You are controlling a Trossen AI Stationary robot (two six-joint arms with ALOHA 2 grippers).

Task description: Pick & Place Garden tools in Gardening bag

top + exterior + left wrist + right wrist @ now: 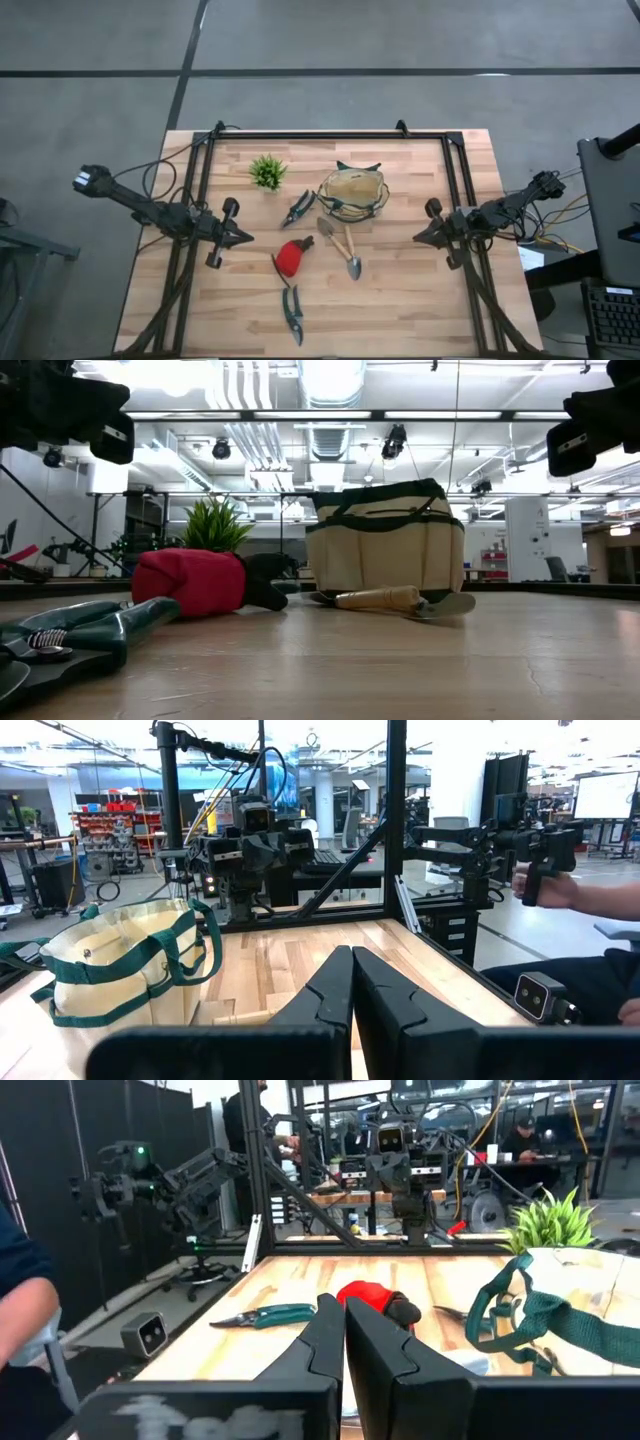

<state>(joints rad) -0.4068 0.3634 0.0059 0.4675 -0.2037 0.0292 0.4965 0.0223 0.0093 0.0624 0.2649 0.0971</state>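
Pale plank table [400,300] in a workshop; left gripper [244,237] and right gripper [419,236] pinched together, round canvas bag [352,192] between

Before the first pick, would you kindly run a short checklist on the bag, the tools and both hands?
1. Gardening bag upright, mouth open: ok.
2. All tools outside the bag, none packed yet: ok.
3. Red-headed tool lies clear of the plant: ok.
4. Left hand shut, holding nothing; not ready to grasp: not ok.
5. Right hand shut, holding nothing: not ok.
6. Shears locked closed: cannot tell.
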